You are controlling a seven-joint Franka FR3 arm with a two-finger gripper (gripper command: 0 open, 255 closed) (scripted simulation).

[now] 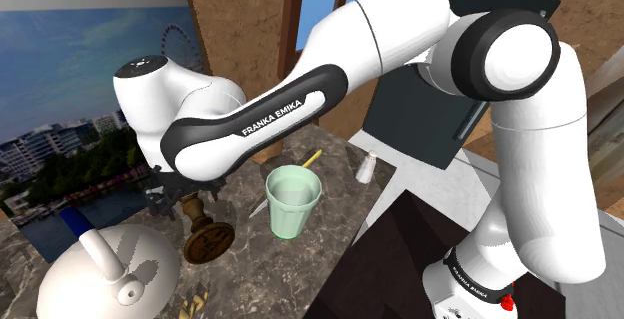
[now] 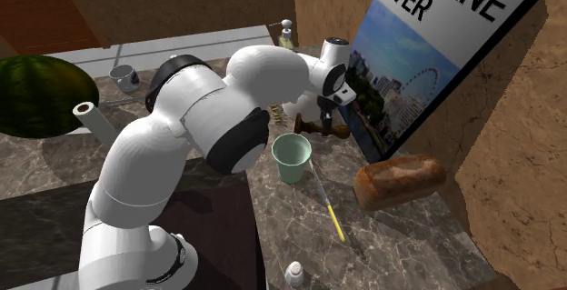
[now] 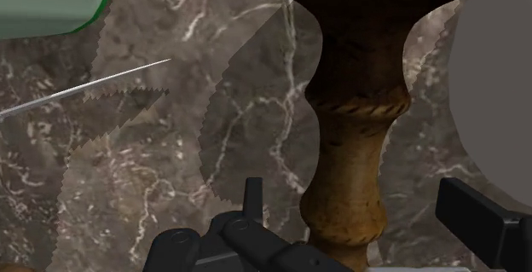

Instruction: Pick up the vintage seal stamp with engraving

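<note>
Hard, directional light, with saw-edged grey shadows lying across the marbled counter [image 3: 256,83].

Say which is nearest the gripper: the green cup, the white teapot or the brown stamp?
The brown stamp: its handle stands between the open fingers of the gripper; the green cup and the white teapot stand aside.
</note>
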